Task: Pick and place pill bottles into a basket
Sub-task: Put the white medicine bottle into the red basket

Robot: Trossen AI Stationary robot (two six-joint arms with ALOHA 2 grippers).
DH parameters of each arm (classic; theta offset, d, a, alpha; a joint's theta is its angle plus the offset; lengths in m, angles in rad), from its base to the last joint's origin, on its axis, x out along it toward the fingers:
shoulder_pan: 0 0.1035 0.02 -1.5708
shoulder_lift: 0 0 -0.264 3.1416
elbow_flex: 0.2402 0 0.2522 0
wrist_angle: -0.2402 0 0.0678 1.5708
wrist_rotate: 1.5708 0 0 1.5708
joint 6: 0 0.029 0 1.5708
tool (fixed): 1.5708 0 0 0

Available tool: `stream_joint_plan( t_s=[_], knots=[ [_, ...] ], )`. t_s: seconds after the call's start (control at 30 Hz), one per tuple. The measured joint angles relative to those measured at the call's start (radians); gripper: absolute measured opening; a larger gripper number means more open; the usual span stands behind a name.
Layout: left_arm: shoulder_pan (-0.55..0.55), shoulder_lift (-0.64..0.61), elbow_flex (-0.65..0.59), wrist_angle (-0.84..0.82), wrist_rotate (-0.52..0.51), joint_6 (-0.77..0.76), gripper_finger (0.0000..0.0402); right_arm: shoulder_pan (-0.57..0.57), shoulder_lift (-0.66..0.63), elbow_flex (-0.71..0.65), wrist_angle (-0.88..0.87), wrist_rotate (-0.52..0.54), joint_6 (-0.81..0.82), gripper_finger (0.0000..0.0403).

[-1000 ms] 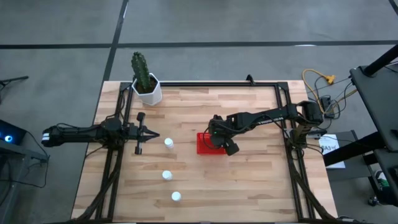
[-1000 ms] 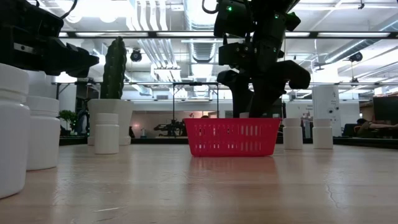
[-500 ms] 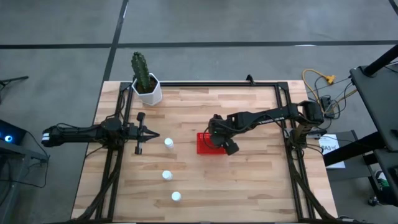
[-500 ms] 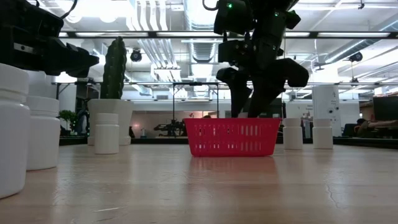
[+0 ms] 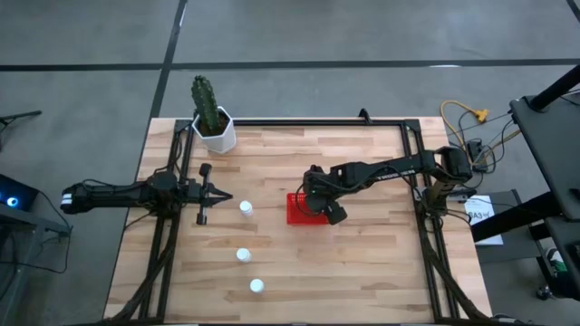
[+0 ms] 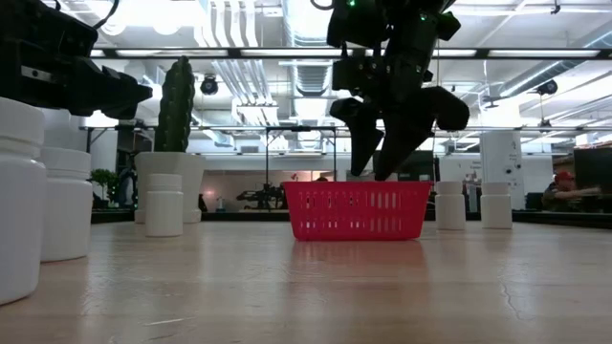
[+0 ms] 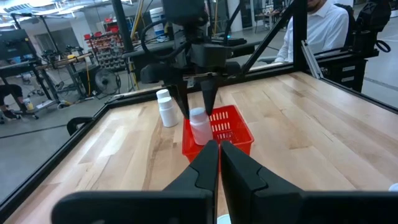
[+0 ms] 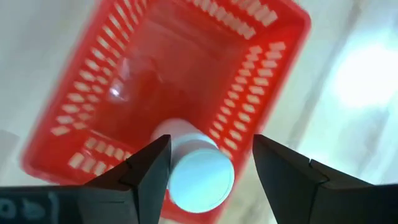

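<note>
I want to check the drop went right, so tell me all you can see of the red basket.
The basket is a small bright red rectangular tub, plastic by its look, with slotted, meshed sides and an open top. It sits flat on the wooden table near the middle. One white pill bottle stands inside, cap up, at one end; the rest of the floor looks bare. The right gripper hangs just above it, fingers open on either side of the bottle, not touching the basket. Nothing else touches it.
</note>
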Motion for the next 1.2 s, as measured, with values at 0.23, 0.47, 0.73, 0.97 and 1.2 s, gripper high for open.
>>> stream_joint_plan(
  t_s=[0.23, 0.47, 0.73, 0.97, 1.2],
  knots=[
    [0.000, 0.000, 0.000, 0.000, 0.000, 0.000, 0.0000, 0.001, 0.000, 0.000, -0.013, 0.051, 0.001, 0.0217],
    [0.000, 0.000, 0.000, 0.000, 0.000, 0.000, 0.0000, 0.002, 0.000, 0.004, -0.011, 0.041, 0.005, 0.0217],
    [0.000, 0.000, 0.000, 0.000, 0.000, 0.000, 0.0000, 0.007, 0.000, 0.012, -0.014, -0.010, 0.008, 0.0216],
    [0.000, 0.000, 0.000, 0.000, 0.000, 0.000, 0.0000, 0.009, -0.003, 0.062, -0.073, -0.032, 0.012, 0.0216],
    [0.000, 0.000, 0.000, 0.000, 0.000, 0.000, 0.0000, 0.006, -0.067, 0.070, -0.168, -0.033, 0.039, 0.0215]
  ],
)
